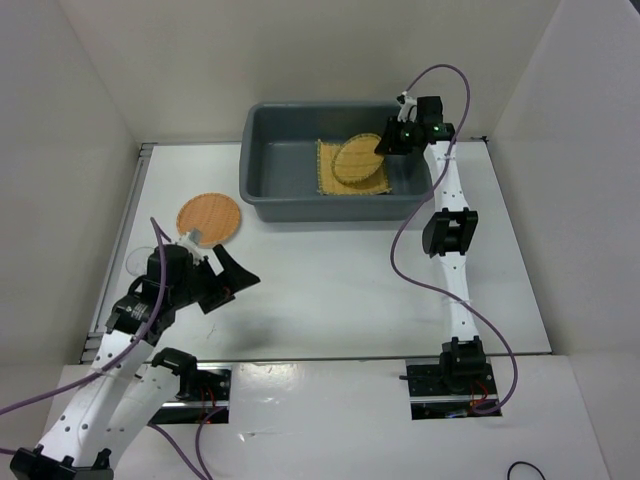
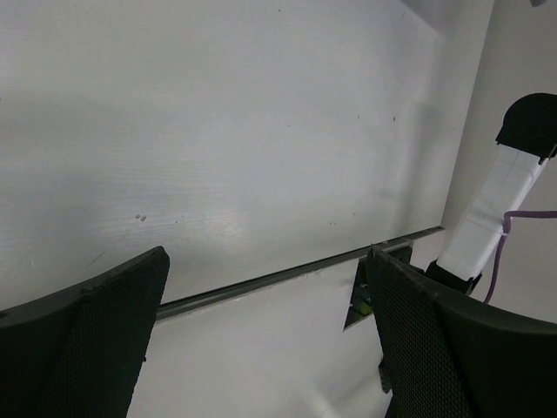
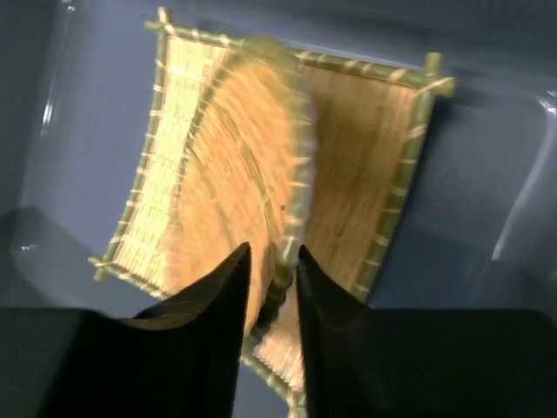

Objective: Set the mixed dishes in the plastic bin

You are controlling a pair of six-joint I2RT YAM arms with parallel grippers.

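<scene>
White table (image 1: 330, 290), white walls (image 1: 60, 120), grey plastic bin (image 1: 262, 165) toward the back

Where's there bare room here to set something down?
Free: the white table between the bin and the arm bases; also the bin floor left of the square mat. Crowded: the bin's right half, where the right gripper holds the round disc over the mat, and the table's left side with orange plate, clear cup and left gripper.
</scene>
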